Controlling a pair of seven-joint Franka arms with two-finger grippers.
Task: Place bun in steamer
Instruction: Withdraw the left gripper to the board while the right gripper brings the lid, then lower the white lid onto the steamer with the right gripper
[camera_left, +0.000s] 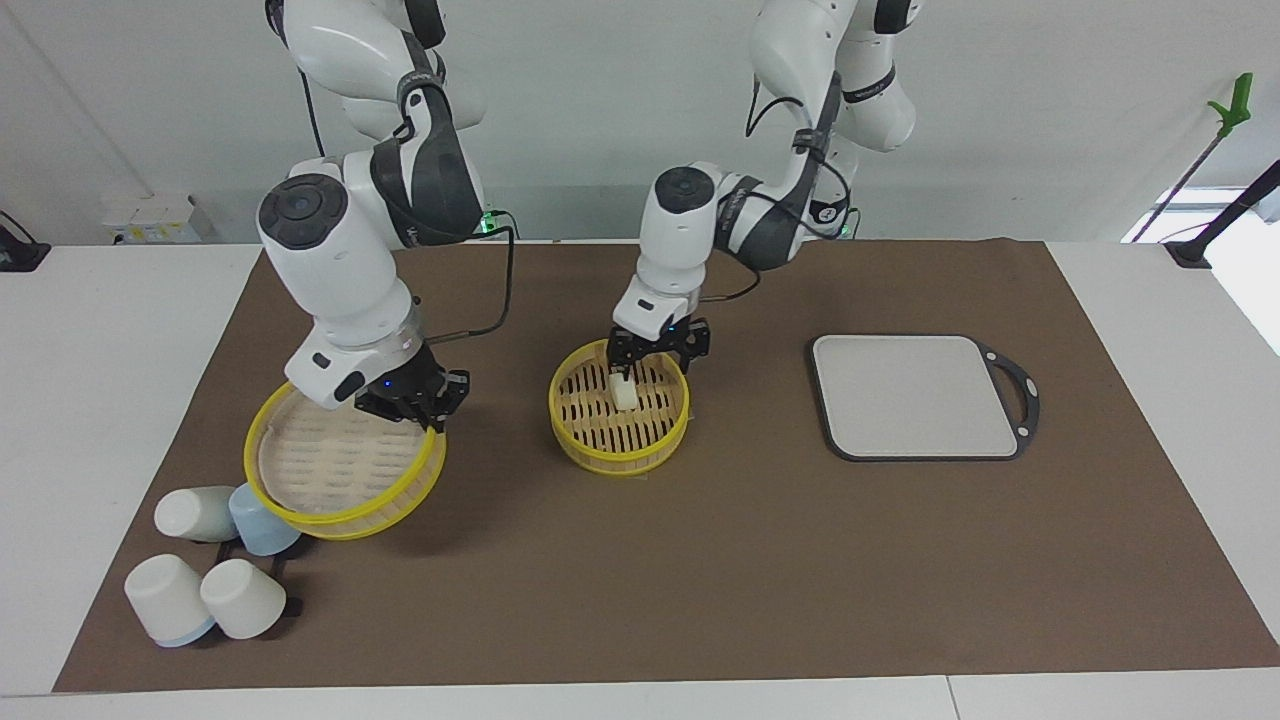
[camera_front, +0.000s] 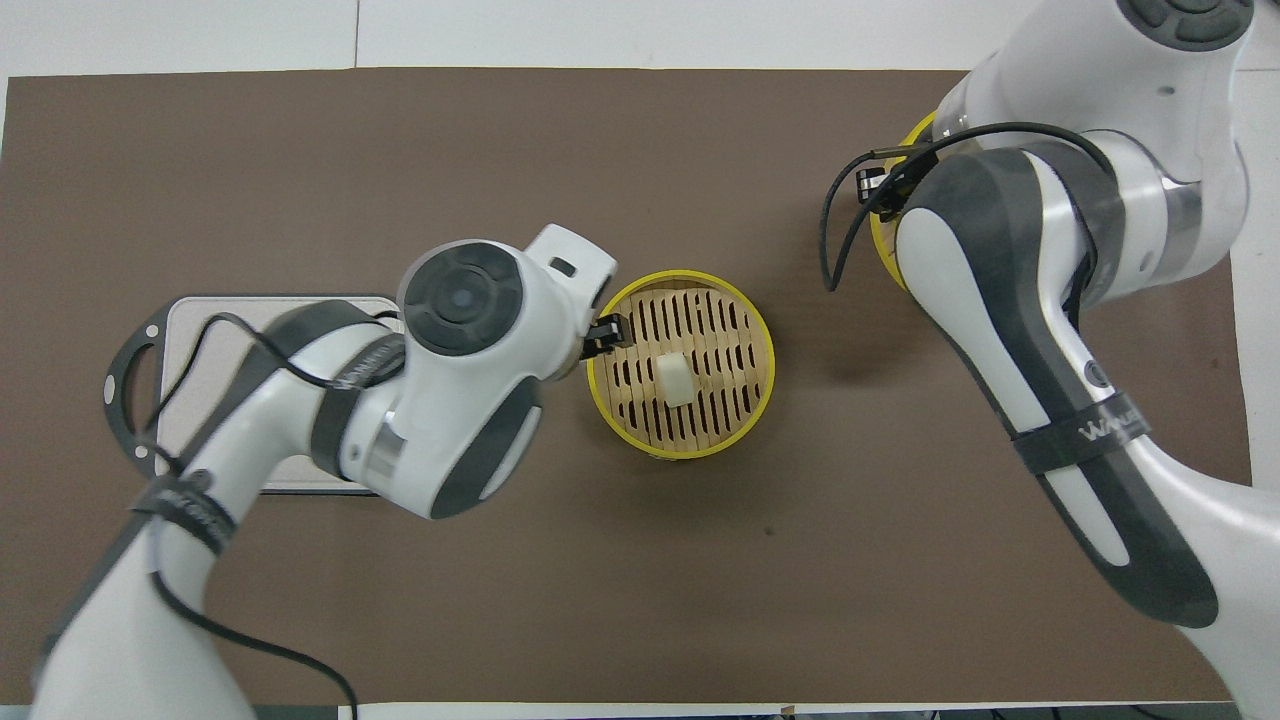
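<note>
1. Facing view: the bun (camera_left: 624, 392) rests in the steamer basket (camera_left: 619, 442); the left gripper (camera_left: 659, 347) hovers above — fingers spread. The right gripper (camera_left: 410, 399) pinches the steamer lid (camera_left: 345, 470), presumably keeping the basket uncovered.
2. Overhead view: the bun (camera_front: 676, 378) lies mid-basket (camera_front: 760, 330) on the table (camera_front: 600, 580), apart from the left gripper (camera_front: 600, 335).

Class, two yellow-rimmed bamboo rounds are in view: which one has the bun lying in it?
The steamer at mid-table, under the left claw; the bun rests on its slats. The other round, the lid, is held by the right claw.
</note>
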